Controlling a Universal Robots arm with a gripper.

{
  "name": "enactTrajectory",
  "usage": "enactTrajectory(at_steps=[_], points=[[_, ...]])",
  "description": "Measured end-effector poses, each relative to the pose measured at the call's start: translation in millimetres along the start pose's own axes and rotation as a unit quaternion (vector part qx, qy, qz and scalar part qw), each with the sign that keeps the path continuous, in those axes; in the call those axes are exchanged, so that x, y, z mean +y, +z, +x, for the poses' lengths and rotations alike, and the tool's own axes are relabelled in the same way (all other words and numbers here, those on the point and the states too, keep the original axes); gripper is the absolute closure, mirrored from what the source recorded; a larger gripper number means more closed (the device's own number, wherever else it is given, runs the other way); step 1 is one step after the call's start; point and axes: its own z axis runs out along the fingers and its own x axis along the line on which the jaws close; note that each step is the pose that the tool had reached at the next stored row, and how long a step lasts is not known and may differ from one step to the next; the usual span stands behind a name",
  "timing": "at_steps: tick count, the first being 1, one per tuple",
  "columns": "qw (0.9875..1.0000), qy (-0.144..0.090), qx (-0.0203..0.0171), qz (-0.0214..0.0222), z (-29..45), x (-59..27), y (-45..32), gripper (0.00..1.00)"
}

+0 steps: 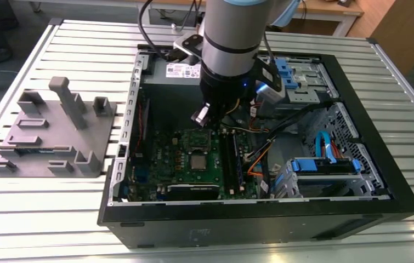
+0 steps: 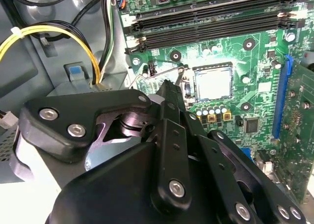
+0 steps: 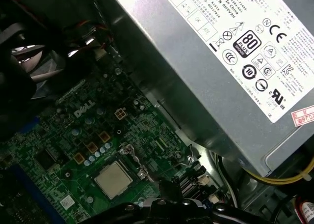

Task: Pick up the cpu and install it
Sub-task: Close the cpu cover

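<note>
The arm hangs over the open computer case (image 1: 265, 215), and its gripper (image 1: 216, 119) hovers above the green board, just off the cpu (image 1: 198, 161) toward the power supply (image 3: 206, 52). The tool is clenched shut, and nothing shows in its hold.

The cpu lies flat in its socket, silvery top up, as seen in both wrist views (image 2: 213, 82). It is not in the air and not on the grey fixture (image 1: 53, 131), which stands well away from the cpu, outside the case.

What could go wrong? A thin metal lever (image 2: 162, 70) stands just beside the cpu on the gripper's side. A drop slightly off line would likely hit it or catch on it. If the cpu sits skewed in the socket, pressing it down could harm the contacts beneath.

The yellow cables (image 2: 49, 35) loop beyond the gripper, away from the cpu. A swing that way could snag them.

Open room is tight. The black memory slots (image 2: 211, 17) run close along one side of the cpu, and a blue slot (image 2: 283, 96) runs near another. The power supply's wall rises near a third side. Straight above the cpu looks like the only free path.
</note>
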Motion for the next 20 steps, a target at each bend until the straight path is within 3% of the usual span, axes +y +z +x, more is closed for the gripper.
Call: enactTrajectory(at_steps=[20], points=[[0.9998,-0.019,0.0014,-0.0005,6.6,-5.6,-3.4,0.89]])
